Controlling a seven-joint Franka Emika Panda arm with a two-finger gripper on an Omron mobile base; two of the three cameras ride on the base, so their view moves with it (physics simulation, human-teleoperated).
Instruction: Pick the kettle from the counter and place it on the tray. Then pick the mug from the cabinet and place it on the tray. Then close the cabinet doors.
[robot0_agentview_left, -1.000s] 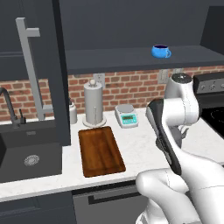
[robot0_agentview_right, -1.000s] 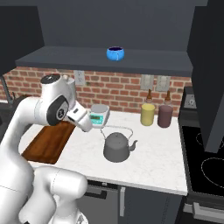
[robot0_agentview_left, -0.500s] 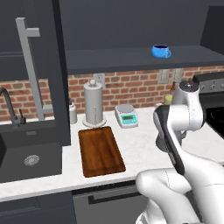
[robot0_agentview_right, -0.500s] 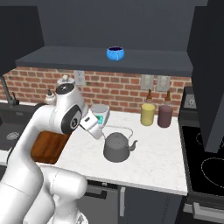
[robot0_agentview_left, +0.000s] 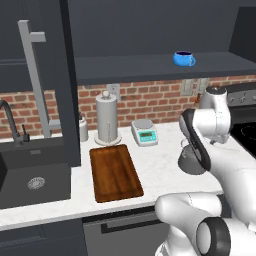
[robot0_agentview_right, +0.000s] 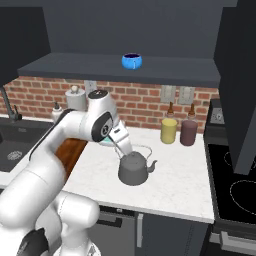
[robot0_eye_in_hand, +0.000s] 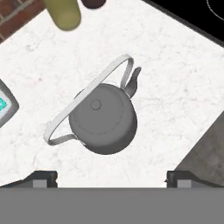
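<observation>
Gripper (robot0_eye_in_hand: 112, 179) spread wide, empty, above kettle (robot0_agentview_right: 134, 168) standing mid-counter (robot0_agentview_right: 175, 185), near front edge. Advice: descend centred, straddle the arched handle (robot0_eye_in_hand: 87, 97), close squarely before lifting toward tray (robot0_agentview_left: 114, 172).

The white marble counter (robot0_agentview_right: 175, 187) carries the grey kettle (robot0_agentview_right: 133, 169), the wooden tray (robot0_agentview_left: 115, 172) and a small scale (robot0_agentview_left: 144, 132).

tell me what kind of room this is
A rendered home kitchen, it seems: a marble-look counter with a sink set into it, a brick backsplash under dark wall cabinets, and a kettle standing beside a stove.
</observation>
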